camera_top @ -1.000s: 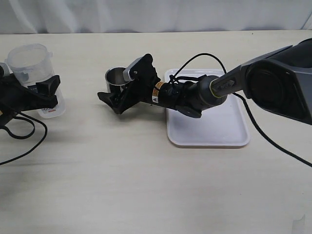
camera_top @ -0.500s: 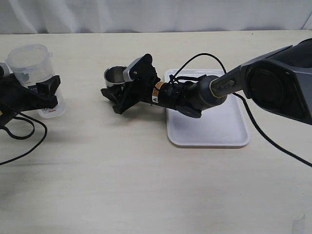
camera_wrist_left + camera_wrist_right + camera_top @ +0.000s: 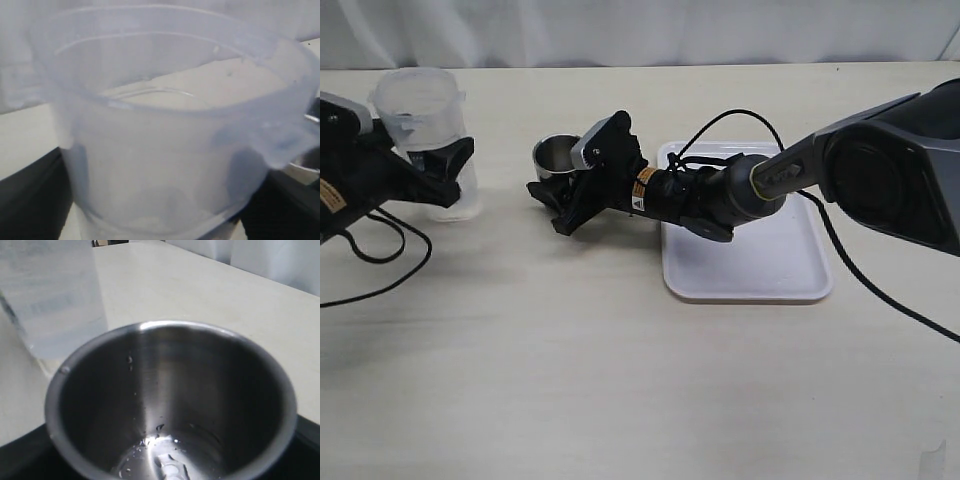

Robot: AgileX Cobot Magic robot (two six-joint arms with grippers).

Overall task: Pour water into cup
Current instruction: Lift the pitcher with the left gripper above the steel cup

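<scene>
We work on a pale table [image 3: 620, 380] and take its white tray [image 3: 760, 265] as our mark. Well apart from the tray, beyond the cup, the clear jug [image 3: 423, 125] sits upright, clamped in the left gripper [image 3: 432, 175]. Just beside the tray's corner on that same side, the steel cup [image 3: 556, 155] stands upright with the right gripper [image 3: 570, 178] closed on its wall; only drops wet its bottom. We judge the step to be carrying the jug across. We should bring the spout [image 3: 280, 145] above the cup's rim before tilting, then tip slowly with the cup steadied.
</scene>
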